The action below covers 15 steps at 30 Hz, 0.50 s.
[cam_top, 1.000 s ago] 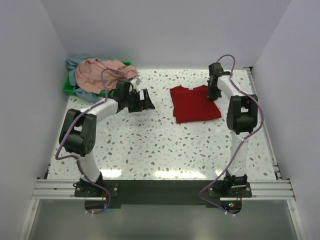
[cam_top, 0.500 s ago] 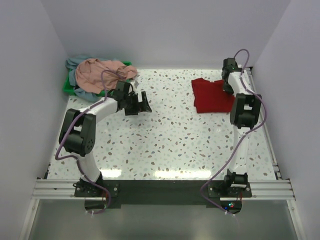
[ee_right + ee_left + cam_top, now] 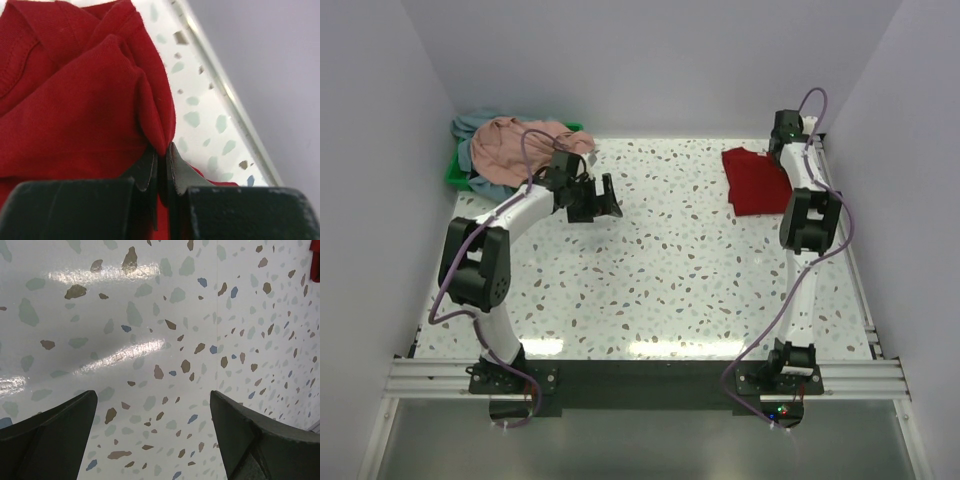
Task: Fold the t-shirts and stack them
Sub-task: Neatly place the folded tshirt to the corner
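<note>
The folded red t-shirt (image 3: pixel 752 180) lies at the far right of the table, near the right edge. My right gripper (image 3: pixel 782 152) is shut on a pinched fold of its cloth, seen close in the right wrist view (image 3: pixel 90 95) with the gripper (image 3: pixel 161 157) closed around it. The dusty pink t-shirt (image 3: pixel 525 146) lies crumpled on the grey-blue t-shirt (image 3: pixel 480 128) at the far left. My left gripper (image 3: pixel 603 198) is open and empty over bare table, right of that pile; its fingers (image 3: pixel 55 437) show apart in the left wrist view.
A green tray (image 3: pixel 457 172) sits under the pink and grey-blue shirts at the far left corner. White walls close the table on the left, back and right. A metal rail (image 3: pixel 235 100) runs along the right edge beside the red shirt.
My right gripper has dragged the red t-shirt from the table's middle right to the far right edge. My left gripper has shifted slightly back and stays open.
</note>
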Motion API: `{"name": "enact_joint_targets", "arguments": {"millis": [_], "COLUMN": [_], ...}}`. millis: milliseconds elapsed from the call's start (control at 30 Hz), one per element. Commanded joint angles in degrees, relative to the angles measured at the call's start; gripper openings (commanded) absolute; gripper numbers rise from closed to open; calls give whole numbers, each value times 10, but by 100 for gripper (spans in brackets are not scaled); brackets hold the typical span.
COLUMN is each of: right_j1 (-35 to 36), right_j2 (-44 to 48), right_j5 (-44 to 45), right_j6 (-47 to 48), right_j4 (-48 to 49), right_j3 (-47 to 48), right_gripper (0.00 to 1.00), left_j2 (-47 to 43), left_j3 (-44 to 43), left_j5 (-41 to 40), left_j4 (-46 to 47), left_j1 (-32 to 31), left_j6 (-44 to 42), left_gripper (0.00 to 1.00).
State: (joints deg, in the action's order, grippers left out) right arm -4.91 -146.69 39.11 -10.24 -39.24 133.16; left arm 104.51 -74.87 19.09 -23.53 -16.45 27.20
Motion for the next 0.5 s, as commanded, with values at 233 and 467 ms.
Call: {"name": "enact_joint_targets", "arguments": {"millis": [233, 467], "right_j1": [-23, -34], "right_j2": [-32, -47], "right_j5": [94, 98], "right_j6": [7, 15], "right_j4": [80, 94], "right_j3": [73, 88], "right_gripper": [0, 5], "left_j2": [15, 7], "left_j3": [-34, -24], "left_j5": [-6, -14], "left_j4": [-35, -39], "left_j1": [5, 5], "left_j6": [-2, 2], "left_gripper": [100, 100]}}
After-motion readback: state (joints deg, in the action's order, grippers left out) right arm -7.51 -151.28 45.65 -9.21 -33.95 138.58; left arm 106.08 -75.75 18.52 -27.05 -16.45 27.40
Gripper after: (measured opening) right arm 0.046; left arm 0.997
